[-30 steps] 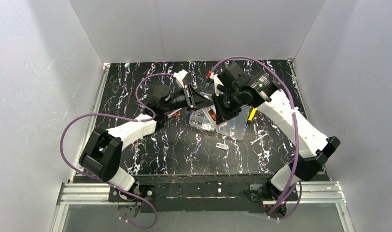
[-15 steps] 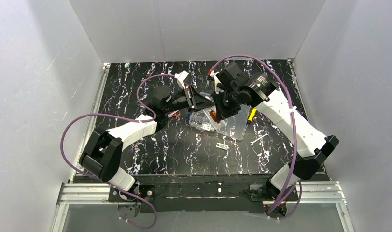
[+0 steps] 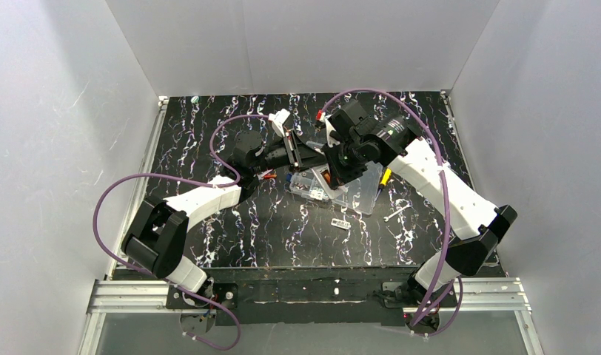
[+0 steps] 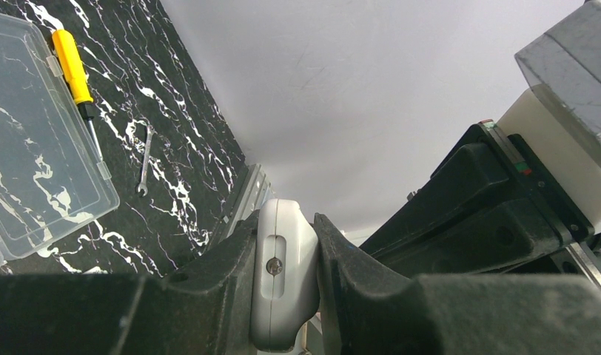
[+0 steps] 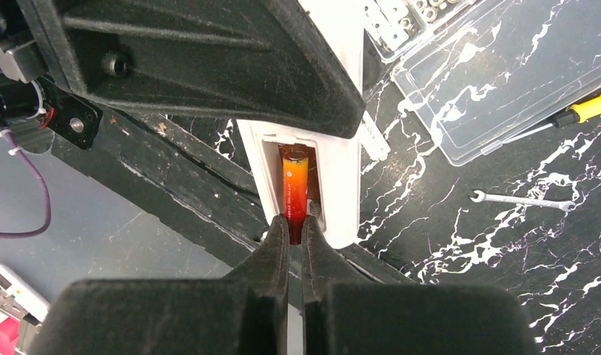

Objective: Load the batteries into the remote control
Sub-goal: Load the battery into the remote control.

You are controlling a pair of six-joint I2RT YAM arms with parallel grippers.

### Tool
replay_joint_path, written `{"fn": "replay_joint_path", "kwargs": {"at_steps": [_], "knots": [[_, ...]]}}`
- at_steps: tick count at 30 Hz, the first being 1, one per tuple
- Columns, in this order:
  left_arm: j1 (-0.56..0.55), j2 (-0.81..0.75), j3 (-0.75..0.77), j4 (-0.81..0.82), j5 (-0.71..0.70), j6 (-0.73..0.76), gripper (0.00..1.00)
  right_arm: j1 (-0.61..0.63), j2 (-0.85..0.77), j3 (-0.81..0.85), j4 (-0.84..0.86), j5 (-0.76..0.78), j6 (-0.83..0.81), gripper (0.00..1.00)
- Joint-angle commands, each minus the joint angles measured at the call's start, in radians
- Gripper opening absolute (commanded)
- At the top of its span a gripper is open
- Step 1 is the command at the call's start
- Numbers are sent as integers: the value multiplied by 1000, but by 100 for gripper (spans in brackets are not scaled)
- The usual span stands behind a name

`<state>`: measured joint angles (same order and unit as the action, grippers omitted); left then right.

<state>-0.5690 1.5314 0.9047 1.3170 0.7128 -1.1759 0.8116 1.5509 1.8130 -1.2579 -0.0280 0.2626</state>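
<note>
Right, so both arms met over the middle of the black marbled table (image 3: 268, 237), just above the clear plastic box (image 3: 360, 194). The left gripper (image 4: 284, 255) had the remote control (image 4: 283, 288) clamped edge-on between its two dark fingers (image 4: 216, 285). The jaws were closed tight against the slim white body on both sides, holding it up in the air, off the table.

From the right wrist view, the back face of that remote was turned toward the camera with the brownish recess open. One black finger of the left arm lay across the upper part of it. And there was the battery (image 5: 294, 188), orange fading to red, lying lengthwise in the recess opening. The right gripper (image 5: 292, 228) had its fingertips pinched almost together on the near end of that battery, only the cell's width between them. Whether the far end sat fully home against its contact, I couldn't tell from that angle.

Down on the table, the box sat with its lid open flat and small parts in its compartments. A yellow screwdriver (image 3: 386, 175) lay just beside the lid's right edge. A little wrench (image 3: 394, 214) lay apart from it, nearer the arms' bases. A small white piece (image 3: 340, 223) lay on the marble just in front of the box, touching nothing.
</note>
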Motion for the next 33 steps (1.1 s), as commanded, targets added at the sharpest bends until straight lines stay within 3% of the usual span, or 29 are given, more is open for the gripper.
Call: {"fn": "replay_joint_path", "kwargs": {"at_steps": [1,18,33], "knots": [[-7,-45,7,71,19,-2,0,-5,-26,-14,28,-1,-8,1],[-14,-18,16,97,20,-22,0,-5,-14,-15,44,-1,-23,9],[-15,14,22,130,21,-53,0,-5,-14,-7,49,-1,-24,30]]}}
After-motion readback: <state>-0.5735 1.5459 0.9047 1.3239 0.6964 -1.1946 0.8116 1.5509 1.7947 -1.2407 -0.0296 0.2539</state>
